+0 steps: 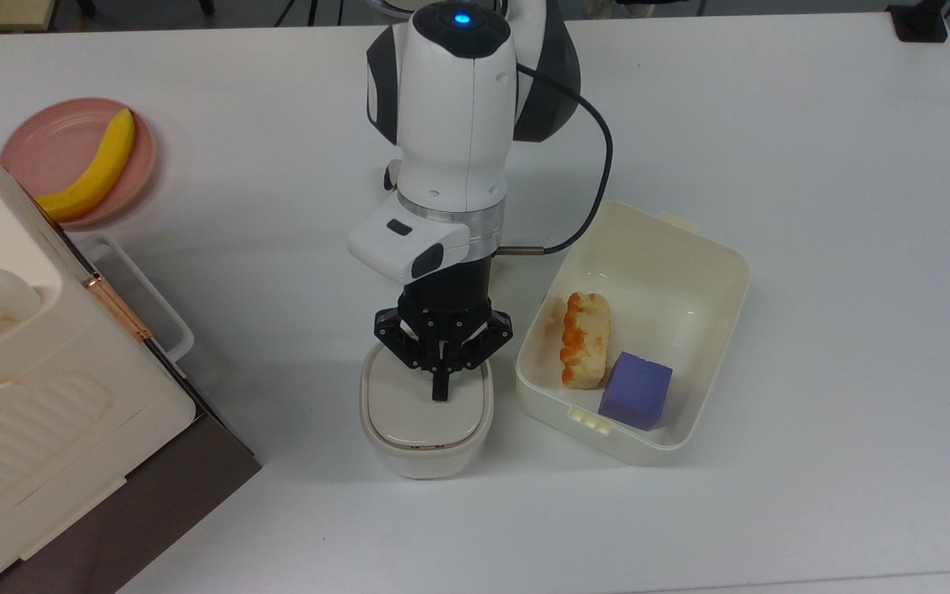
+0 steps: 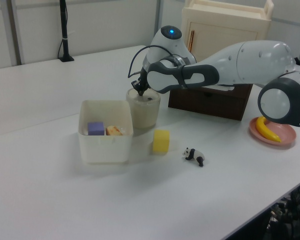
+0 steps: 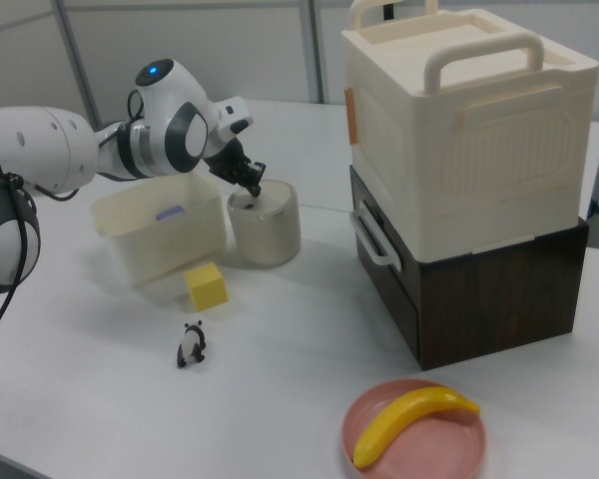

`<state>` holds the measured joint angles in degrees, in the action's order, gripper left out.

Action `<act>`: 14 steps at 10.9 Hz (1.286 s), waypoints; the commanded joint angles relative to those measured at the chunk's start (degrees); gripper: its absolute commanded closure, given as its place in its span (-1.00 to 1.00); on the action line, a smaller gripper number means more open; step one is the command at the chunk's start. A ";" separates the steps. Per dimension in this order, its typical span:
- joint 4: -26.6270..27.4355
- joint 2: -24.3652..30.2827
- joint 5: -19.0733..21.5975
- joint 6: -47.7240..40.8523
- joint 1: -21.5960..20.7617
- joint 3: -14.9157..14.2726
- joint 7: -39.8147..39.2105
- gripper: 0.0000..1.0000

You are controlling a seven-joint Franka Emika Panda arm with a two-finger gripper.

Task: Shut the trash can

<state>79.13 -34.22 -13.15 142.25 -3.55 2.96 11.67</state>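
The gripper (image 1: 440, 394), fingers pressed together, bears on the middle of the lid (image 1: 424, 407) of the trash can (image 1: 425, 452), which stands just beside the cream tub (image 1: 714, 276) and looks shut. Pushing harder could, I'd guess, tip the light can or scoot it into the tub. The tub holds a purple block (image 1: 636, 390) and an orange-crusted piece of food (image 1: 585, 339); the pink plate (image 1: 42, 148) holds a banana (image 1: 94, 167).

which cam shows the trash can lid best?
Top view: the whole trash can lid lies flat, with the shut pincer pressing near its middle. The left view and right view show the lid at a slant, partly behind the pincer.
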 commanded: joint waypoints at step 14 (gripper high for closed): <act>13.42 28.41 7.87 -46.53 0.21 1.35 -4.87 -1.00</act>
<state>89.59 -9.12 -8.72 97.56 -3.89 4.73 11.38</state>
